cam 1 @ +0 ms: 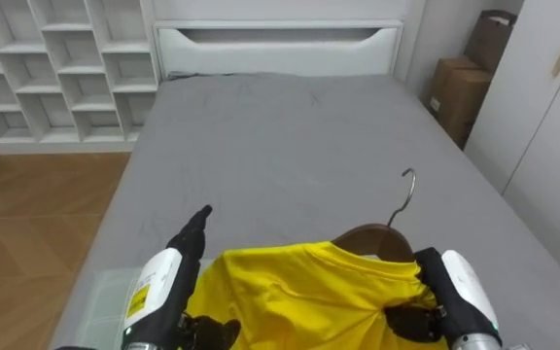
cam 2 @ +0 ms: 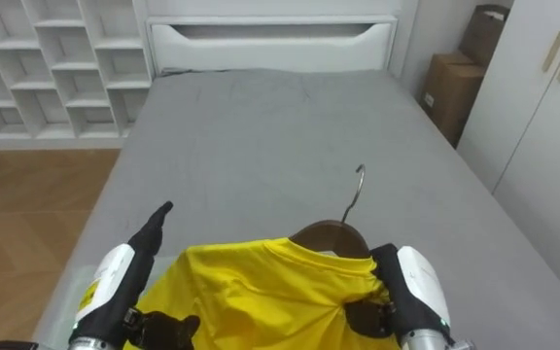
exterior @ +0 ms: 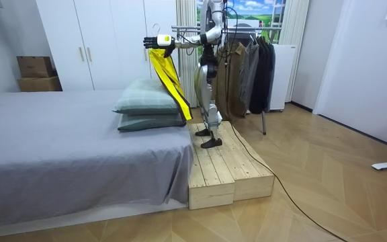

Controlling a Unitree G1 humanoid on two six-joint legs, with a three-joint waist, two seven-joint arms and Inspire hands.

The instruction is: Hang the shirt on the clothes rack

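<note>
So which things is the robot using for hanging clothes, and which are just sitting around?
For the job: yellow shirt, wooden hanger inside it, rack of hung clothes behind the robot.
Just lying about: stacked pillows, cardboard boxes, white shelves, wardrobe.

Light: bright, even, diffuse. Source: indoor lighting from overhead, out of view. Shadows: soft; darkest under the edge of the grey-sheeted bed [exterior: 59,134].

Yellow shirt [cam 1: 299,292]: 1, between left hand [cam 1: 212,333] and right hand [cam 1: 412,323]. Wooden hanger [cam 1: 377,238]: 1, beside right hand. Pillows [exterior: 150,104]: 2. Cardboard boxes [cam 1: 458,92]: 2.
</note>
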